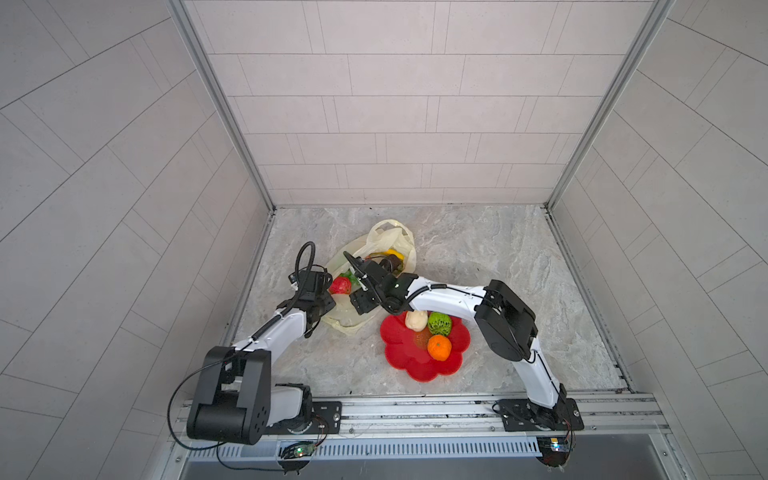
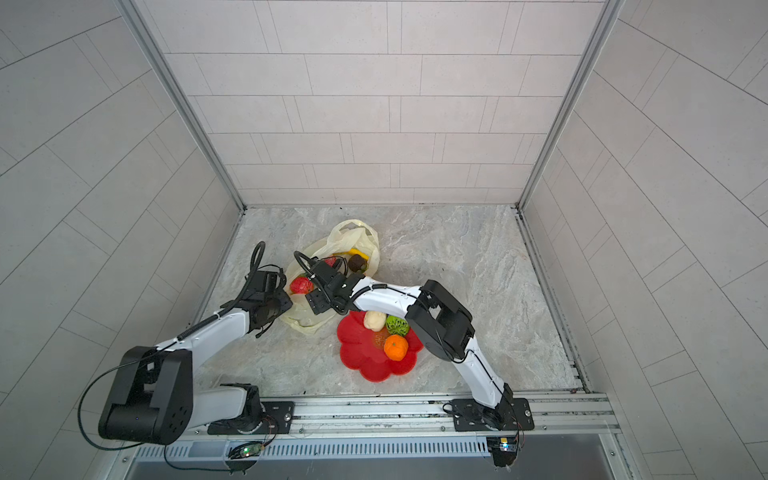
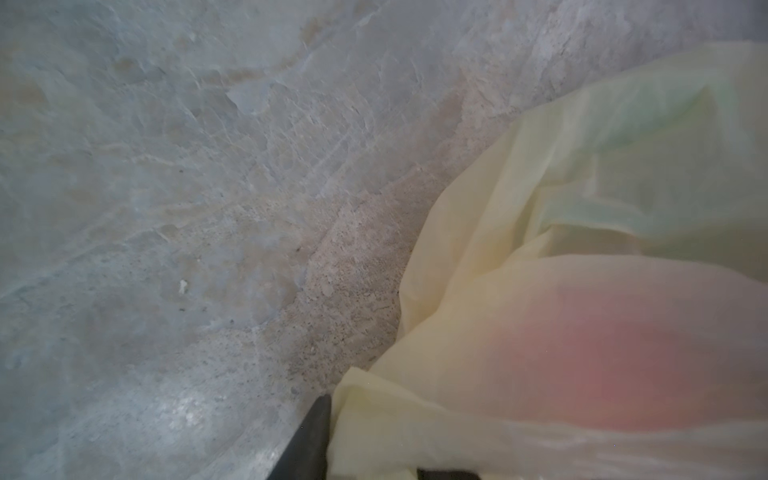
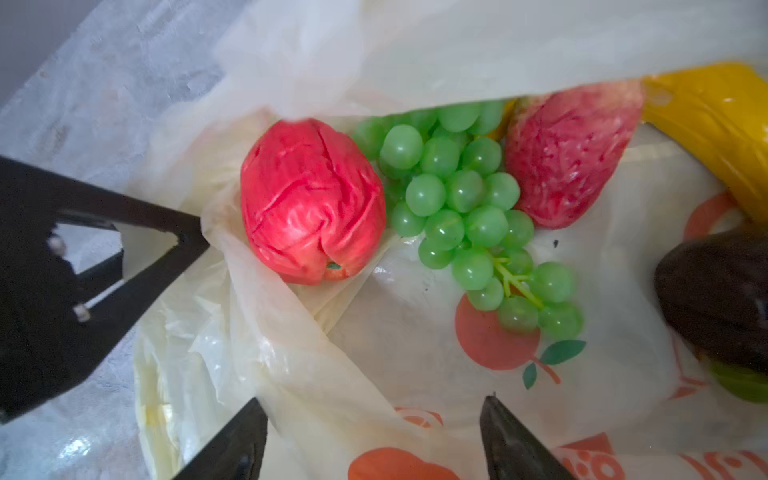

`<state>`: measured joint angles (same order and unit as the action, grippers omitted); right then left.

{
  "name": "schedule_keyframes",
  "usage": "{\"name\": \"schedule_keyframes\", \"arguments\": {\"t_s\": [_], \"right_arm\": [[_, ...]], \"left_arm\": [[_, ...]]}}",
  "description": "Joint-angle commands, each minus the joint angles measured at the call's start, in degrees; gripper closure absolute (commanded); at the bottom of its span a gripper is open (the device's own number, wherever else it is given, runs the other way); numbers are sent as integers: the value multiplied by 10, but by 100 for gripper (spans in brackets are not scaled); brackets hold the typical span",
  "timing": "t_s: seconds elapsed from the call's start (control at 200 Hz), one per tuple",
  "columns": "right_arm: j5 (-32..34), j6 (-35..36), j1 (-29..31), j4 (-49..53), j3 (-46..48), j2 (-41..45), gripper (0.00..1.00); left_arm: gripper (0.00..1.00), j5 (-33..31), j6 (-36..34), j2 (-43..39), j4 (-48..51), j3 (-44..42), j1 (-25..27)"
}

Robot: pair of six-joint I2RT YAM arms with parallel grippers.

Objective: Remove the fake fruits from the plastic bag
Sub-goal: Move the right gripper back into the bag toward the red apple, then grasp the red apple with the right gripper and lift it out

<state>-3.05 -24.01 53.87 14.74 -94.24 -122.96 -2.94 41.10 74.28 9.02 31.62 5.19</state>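
While the grey marbled desk [image 1: 478, 257] carries the pale-yellow plastic bag [image 1: 390, 237] beside a red flower-shaped plate [image 1: 399, 353], the right pincer [image 4: 374, 436] holds its jaws apart at the bag's mouth. The left pincer [image 3: 374, 453] straddles the film, but its grip cannot be told. Inside lie a green grape bunch [image 4: 461, 208], a wrinkled red fruit [image 4: 309, 208] and a strawberry [image 4: 569, 153]. A toy orange [image 1: 439, 347] sits on the plate.

Bright, even light, soft shadows; top views straight at edges; left wrist view blurred.
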Motion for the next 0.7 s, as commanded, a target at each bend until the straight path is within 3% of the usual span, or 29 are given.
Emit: {"name": "schedule_keyframes", "arguments": {"t_s": [0.0,0.265,0.48,0.695], "right_arm": [[-34,-29,-4,-7,-27,22,20],[-13,-51,-12,29,-99,-40,21],[-11,-40,-16,82,-181,-98,20],[-10,-43,-19,117,-256,-147,19]], "left_arm": [[70,17,1,1,-8,6,-4],[88,67,-1,4,-38,2,-3],[100,60,1,-18,-43,-10,-2],[100,57,16,-12,-39,-8,-2]]}}
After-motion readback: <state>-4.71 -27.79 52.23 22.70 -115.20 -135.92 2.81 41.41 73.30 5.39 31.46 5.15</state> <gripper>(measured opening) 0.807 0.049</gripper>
